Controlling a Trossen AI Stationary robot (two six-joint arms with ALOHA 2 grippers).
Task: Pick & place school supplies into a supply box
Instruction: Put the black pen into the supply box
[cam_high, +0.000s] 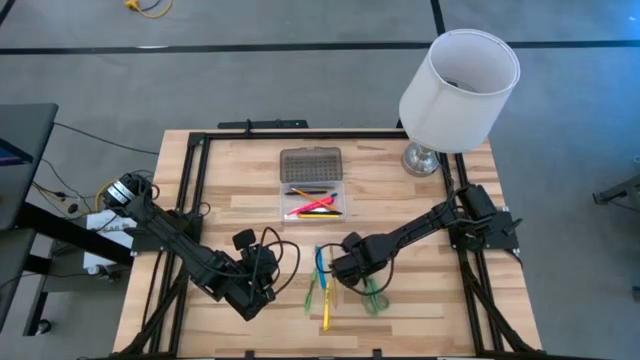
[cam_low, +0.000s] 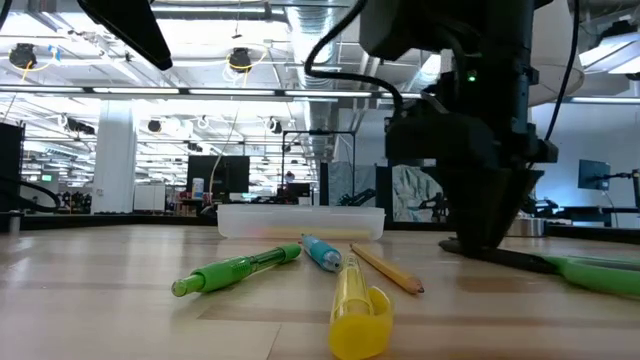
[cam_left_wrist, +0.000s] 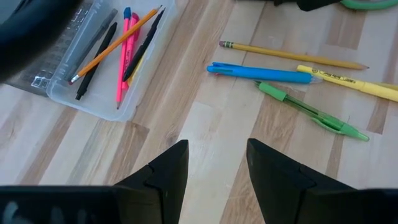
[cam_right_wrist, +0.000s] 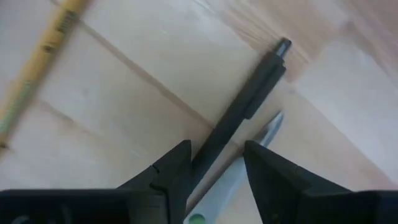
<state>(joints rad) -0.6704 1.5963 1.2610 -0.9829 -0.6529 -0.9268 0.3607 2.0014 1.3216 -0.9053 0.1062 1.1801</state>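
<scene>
The supply box's clear base (cam_high: 312, 200) lies open at the table's middle and holds several pens and a pencil (cam_left_wrist: 118, 43). Its grey lid (cam_high: 310, 163) lies flat just beyond. A pencil (cam_left_wrist: 292, 56), blue pen (cam_left_wrist: 261, 73), yellow marker (cam_left_wrist: 348, 83) and green pen (cam_left_wrist: 311, 112) lie loose near the front. My right gripper (cam_right_wrist: 216, 163) is open and points down, with its fingers on either side of a black pen (cam_right_wrist: 249, 102) that lies beside the green-handled scissors' blade (cam_right_wrist: 268, 129). My left gripper (cam_left_wrist: 217, 168) is open and hovers to the loose pens' left. My right gripper comes from above, pointing down, with its fingers (cam_right_wrist: 177, 165) astride the black pen's shaft (cam_right_wrist: 214, 146), the pen lying flat on the table. I cannot tell whether a finger touches it.
A white lampshade on a metal foot (cam_high: 455, 90) stands at the far right corner. The green scissors (cam_high: 375, 295) lie right of my right gripper. Black frame rails (cam_high: 190, 180) run along the table's edges. Bare wood lies between the box and the loose pens.
</scene>
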